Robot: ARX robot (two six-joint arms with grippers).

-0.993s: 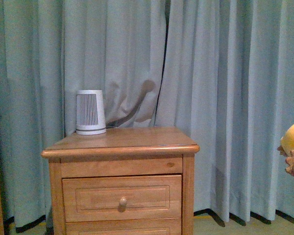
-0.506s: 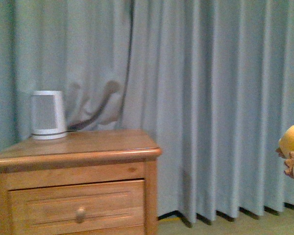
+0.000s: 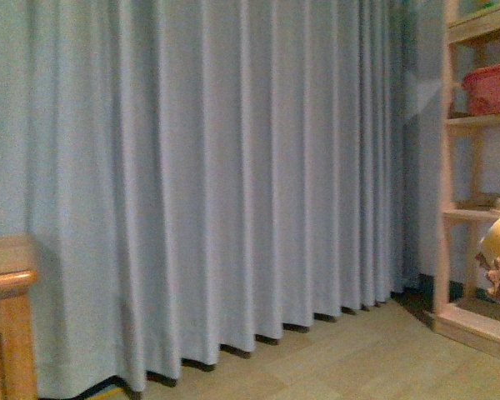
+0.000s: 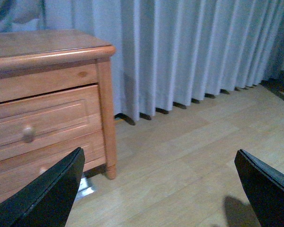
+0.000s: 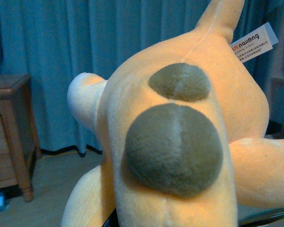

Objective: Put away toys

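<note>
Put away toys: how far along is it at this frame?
Done: the plush toy is picked up. It fills the right wrist view and shows at the front view's right edge, apparently gripped there. In hand: carrying it, with a shelf unit holding a red bin in sight ahead-right. Left: putting it away, presumably on that shelf. The left tool is open and empty.

Grippers: left empty, right loaded.
Your left gripper [image 4: 158, 152] hangs spread wide near the nightstand [image 4: 47, 90]; your right gripper, almost hidden, clasps the plush toy [image 5: 180, 142].
</note>
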